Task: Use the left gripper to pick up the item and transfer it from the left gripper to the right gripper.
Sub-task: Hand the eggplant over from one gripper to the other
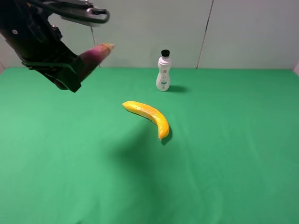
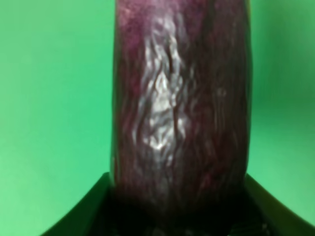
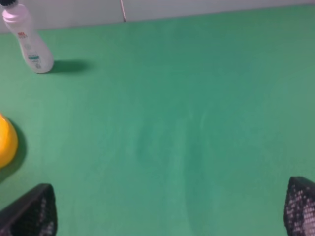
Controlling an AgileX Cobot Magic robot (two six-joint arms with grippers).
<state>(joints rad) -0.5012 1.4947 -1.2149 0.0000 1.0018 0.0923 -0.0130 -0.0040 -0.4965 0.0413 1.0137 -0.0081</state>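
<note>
The left gripper (image 1: 74,70) is closed tightly on the eggplant (image 1: 96,55) and holds it in the air, above the rear left part of the green table (image 1: 224,154). The eggplant does not touch the cloth.

In the high view its long axis is slanted. The dark purple end sits inside the claw, and the paler pinkish-tan stem end points up and to the right, toward the back wall and the middle of the scene. Only the stem half is visible there, because the black body of the gripper covers the rest.

In the left wrist view the eggplant runs straight out from between the two black fingers (image 2: 86,209) and away from the camera. Its glossy, slightly wrinkled skin fills the middle of the picture, with green on both sides. The stem end is cut off by the edge of this view.

The right gripper (image 3: 165,211) appears only in its own wrist view. Its two fingers stand far apart at the corners and there is nothing between them, only the green cloth.

On the table lies a yellow banana (image 1: 148,116) near the middle, curved, with one end toward the rear left and the other toward the front right. Behind it, close to the wall, a white bottle (image 1: 163,72) with a black cap stands upright, well apart from the banana.
</note>
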